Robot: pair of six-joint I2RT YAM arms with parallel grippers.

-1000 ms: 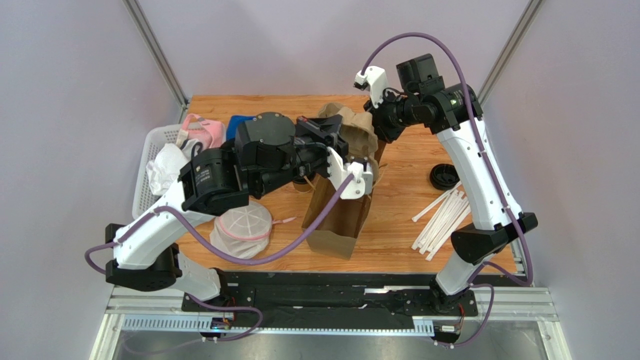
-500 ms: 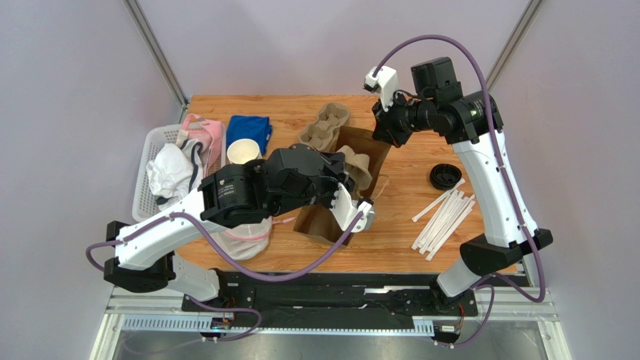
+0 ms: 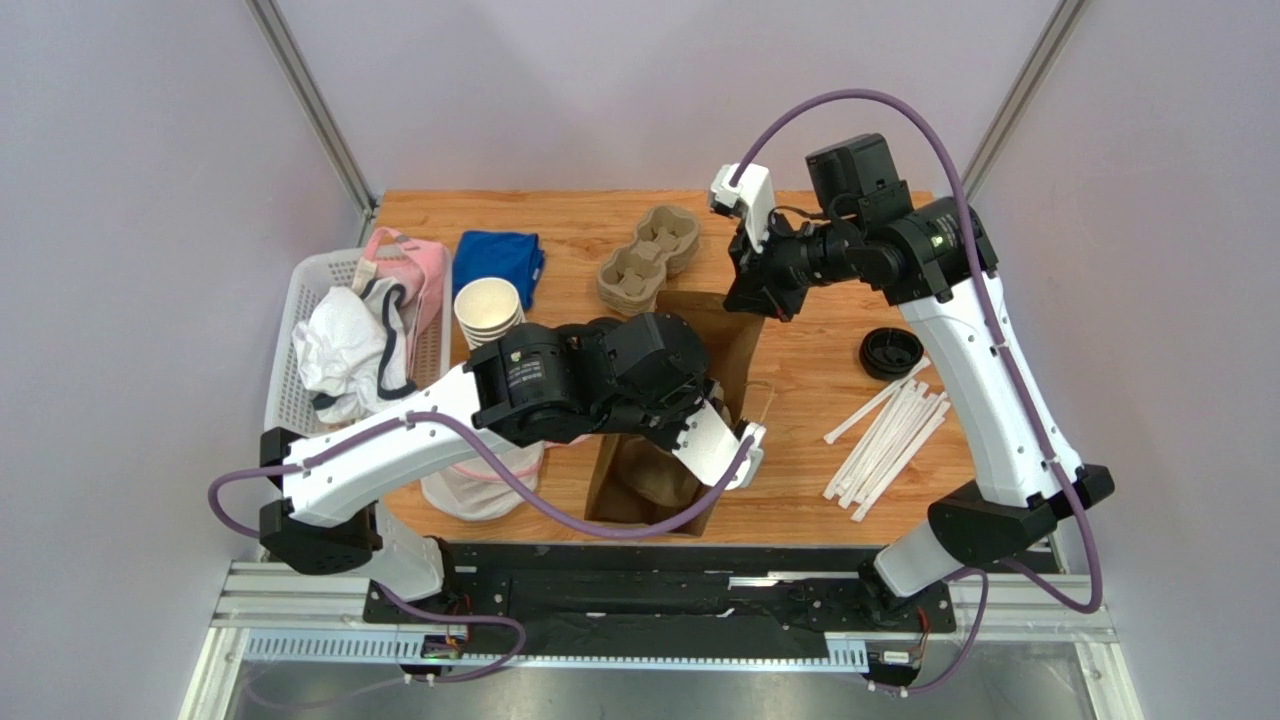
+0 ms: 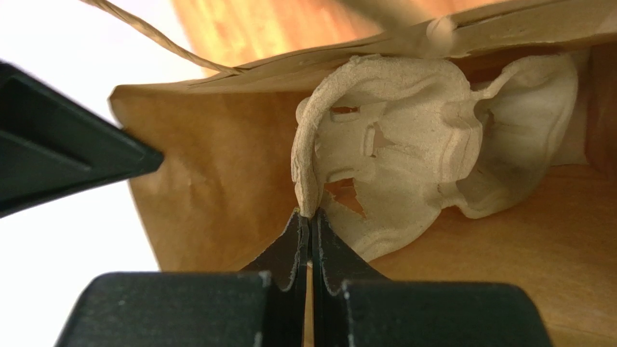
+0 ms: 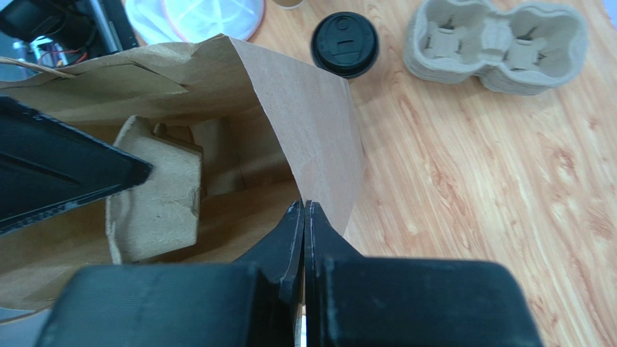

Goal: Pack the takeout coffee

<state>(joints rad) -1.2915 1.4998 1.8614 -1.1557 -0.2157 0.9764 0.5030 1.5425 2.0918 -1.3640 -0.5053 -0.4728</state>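
Since half a second ago the left arm has drawn toward the near edge and carried the moulded tan pulp cup carrier (image 4: 405, 159) from the mouth of the tall brown paper bag (image 5: 290, 94) down inside it. In the top view the carrier is now partly hidden under the arm. The left hand (image 4: 311, 215) is clenched on the carrier's thin rim, its fingers pressed together with the pulp edge between them, just inside the bag's mouth. The right hand (image 5: 304, 206) pinches the bag's far top edge, fingers closed tight on the paper, and the mouth stands open. The takeout coffee (image 5: 345, 45), a small cup showing mostly its round black plastic lid, stands upright on the orange-brown wooden worktop (image 5: 492, 181). It is outside the bag, just beyond its rim, and neither hand holds it. A second tan pulp carrier (image 3: 649, 252) lies on the worktop near it, toward the far side.
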